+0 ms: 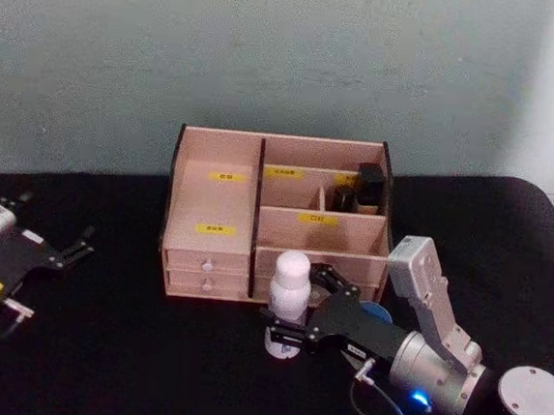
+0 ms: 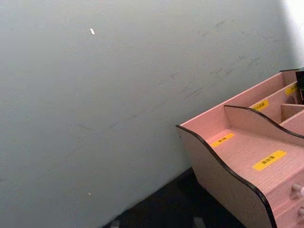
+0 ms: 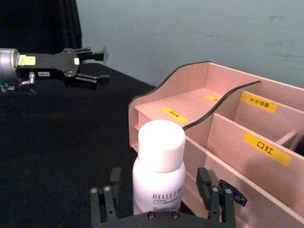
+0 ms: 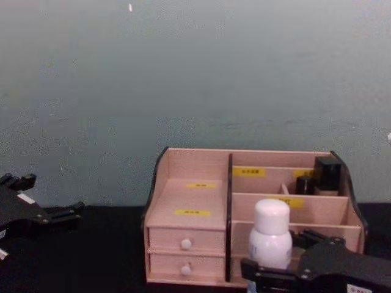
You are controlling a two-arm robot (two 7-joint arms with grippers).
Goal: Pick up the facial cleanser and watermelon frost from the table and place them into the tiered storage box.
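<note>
The facial cleanser, a white bottle with a rounded cap, stands on the black table just in front of the tiered storage box. My right gripper is open with a finger on each side of the bottle. The right wrist view shows gaps between the fingers and the facial cleanser. Only a blue sliver of the watermelon frost shows behind my right arm. My left gripper is open and idle at the far left, well away from the box.
Small black bottles stand in the box's upper right compartment. The box's near corner and side wall show in the left wrist view. A grey-green wall rises close behind the box. Black table lies between my left gripper and the box.
</note>
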